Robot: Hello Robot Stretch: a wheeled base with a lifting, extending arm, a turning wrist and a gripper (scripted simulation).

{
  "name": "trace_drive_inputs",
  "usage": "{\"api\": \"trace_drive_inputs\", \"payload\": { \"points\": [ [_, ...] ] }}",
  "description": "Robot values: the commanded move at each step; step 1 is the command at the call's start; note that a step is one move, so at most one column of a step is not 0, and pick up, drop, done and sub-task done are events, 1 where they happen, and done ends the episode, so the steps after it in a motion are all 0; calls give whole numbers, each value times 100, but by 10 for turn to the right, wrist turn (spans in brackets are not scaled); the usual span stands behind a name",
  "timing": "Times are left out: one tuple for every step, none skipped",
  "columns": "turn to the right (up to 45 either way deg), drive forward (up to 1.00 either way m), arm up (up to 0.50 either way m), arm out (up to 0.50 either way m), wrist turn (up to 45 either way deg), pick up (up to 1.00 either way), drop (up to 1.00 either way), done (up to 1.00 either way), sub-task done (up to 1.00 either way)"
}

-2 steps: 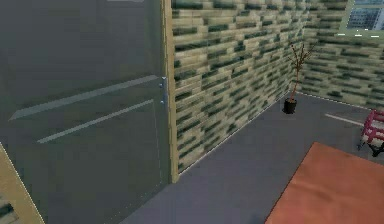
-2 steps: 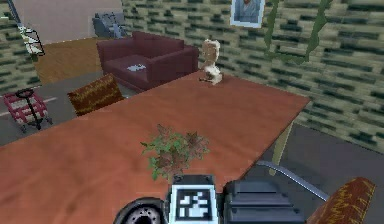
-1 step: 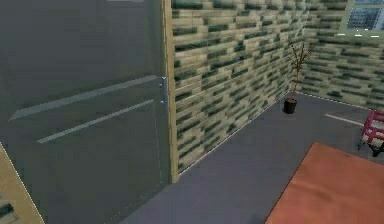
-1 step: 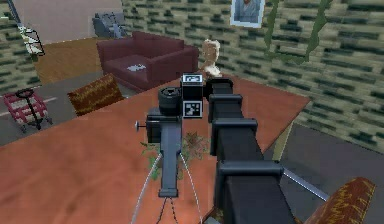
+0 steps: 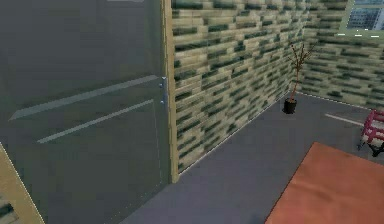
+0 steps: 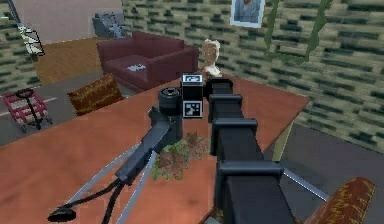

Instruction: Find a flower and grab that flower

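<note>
Gripper (image 6: 90,214) above reddish-brown wooden table (image 6: 60,150), green leafy clump (image 6: 176,160) near it; what it holds cannot be told; grey floor (image 6: 335,150) past table's edge.

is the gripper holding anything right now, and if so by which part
Cannot tell. A leafy green clump lies on the table right by the gripper, so neither a hold nor its place can be made out.

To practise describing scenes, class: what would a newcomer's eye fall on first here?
In the arm side view, the dark arm stretches over a reddish-brown table, with a small leafy clump on the tabletop just left of it. A maroon sofa stands behind. In the forward view, a big grey door takes the left, and a bare potted plant stands in the brick corner.
</note>
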Motion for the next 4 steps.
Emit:
{"api": "trace_drive_inputs", "payload": {
  "points": [
    [0,0,0,0,450,0,0,0,0],
    [0,0,0,0,450,0,0,0,0],
    [0,0,0,0,270,0,0,0,0],
    [0,0,-24,0,0,0,0,0,0]
  ]
}}
